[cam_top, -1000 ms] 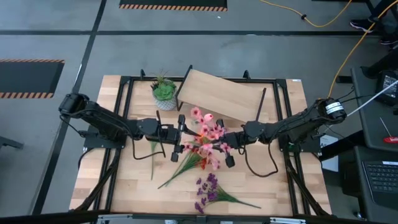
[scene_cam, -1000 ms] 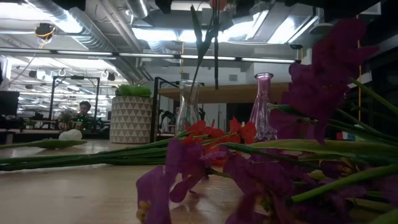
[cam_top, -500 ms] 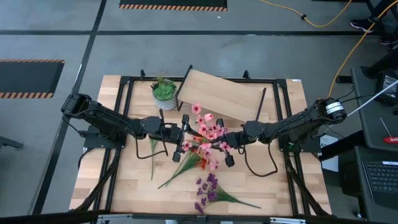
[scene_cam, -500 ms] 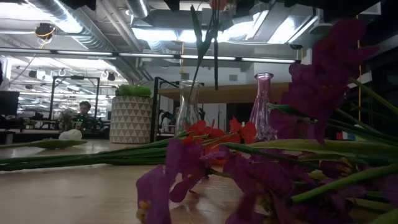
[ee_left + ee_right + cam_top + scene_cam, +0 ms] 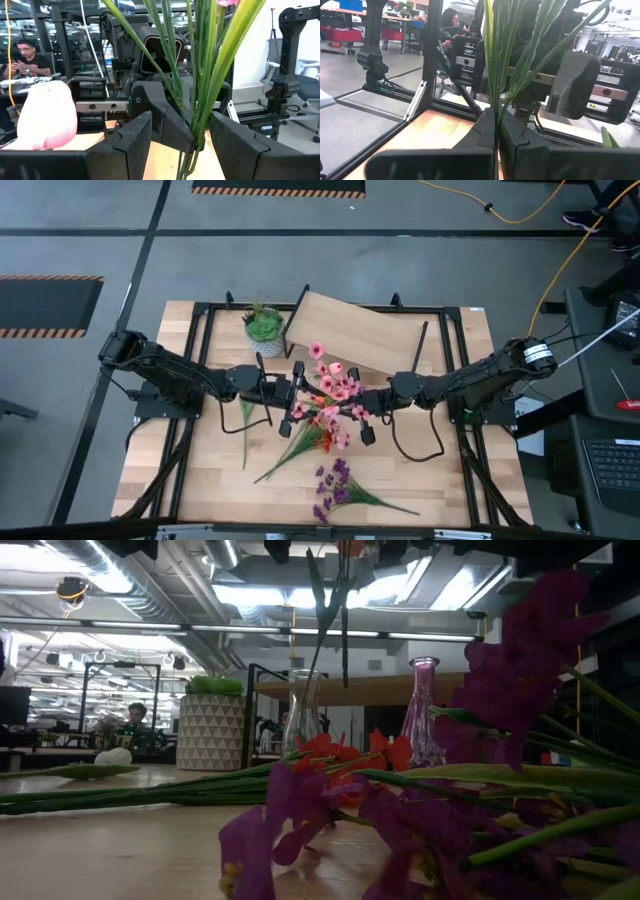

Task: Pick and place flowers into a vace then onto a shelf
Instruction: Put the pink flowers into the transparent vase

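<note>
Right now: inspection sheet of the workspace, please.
Surface: wooden tabletop inside a black frame.
Job's things: pink flower cluster held upright mid-table; red-orange bunch and purple sprays lying flat; clear vase and pink vase standing; shelf at the far edge.
Clutter: green plant in a white pot.
Grippers: right gripper shut on the cluster's stems; left gripper open, fingers either side of the same stems.
Cables: yellow cable on the floor.
Surroundings: seated person beyond the table.
</note>
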`<act>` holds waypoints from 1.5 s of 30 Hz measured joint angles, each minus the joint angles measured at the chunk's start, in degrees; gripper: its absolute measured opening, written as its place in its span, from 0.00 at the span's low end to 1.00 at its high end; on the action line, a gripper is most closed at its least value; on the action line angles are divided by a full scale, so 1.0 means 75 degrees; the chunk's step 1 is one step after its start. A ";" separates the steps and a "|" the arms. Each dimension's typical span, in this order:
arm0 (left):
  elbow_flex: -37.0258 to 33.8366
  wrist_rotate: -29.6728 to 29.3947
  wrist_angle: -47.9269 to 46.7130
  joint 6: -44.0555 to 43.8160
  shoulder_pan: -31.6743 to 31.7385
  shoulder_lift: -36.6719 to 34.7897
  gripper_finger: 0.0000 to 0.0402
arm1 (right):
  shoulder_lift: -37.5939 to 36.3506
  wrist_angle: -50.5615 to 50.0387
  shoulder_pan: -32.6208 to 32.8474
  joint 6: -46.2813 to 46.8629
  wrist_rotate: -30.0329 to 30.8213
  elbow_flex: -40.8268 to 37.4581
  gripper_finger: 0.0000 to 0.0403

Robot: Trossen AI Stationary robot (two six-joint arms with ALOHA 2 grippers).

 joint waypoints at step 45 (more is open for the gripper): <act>-0.0007 0.0849 -0.0014 0.0509 0.0518 -0.0003 0.06 | 0.0003 0.0054 -0.0361 -0.0012 0.0000 0.0035 0.00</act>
